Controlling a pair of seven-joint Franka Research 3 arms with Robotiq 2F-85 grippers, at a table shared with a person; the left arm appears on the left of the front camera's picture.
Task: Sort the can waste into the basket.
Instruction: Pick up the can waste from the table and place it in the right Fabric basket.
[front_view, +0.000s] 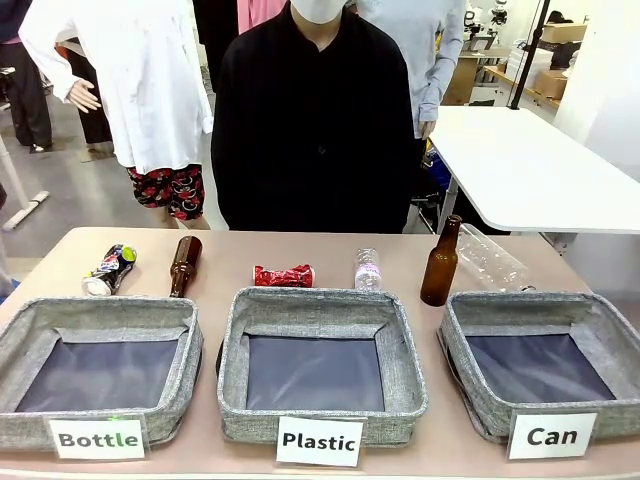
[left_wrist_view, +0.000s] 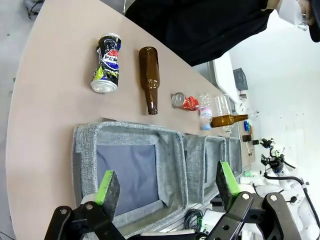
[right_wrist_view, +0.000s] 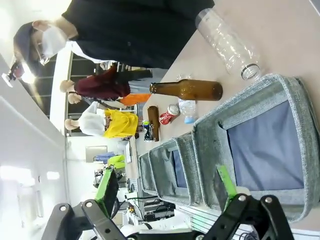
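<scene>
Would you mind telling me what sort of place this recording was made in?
Probably a lab or workshop staged for waste sorting: a Bottle basket, Plastic basket and Can basket line a tan table, with a white table and cardboard boxes behind.

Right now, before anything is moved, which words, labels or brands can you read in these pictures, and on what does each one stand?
"Bottle": left label, on the left basket.
"Plastic": middle label, on the middle basket.
"Can": right label, on the right basket.
"PEP": on the dark can; the rest is unreadable.
Red can and small clear bottle: print too small to read.
</scene>
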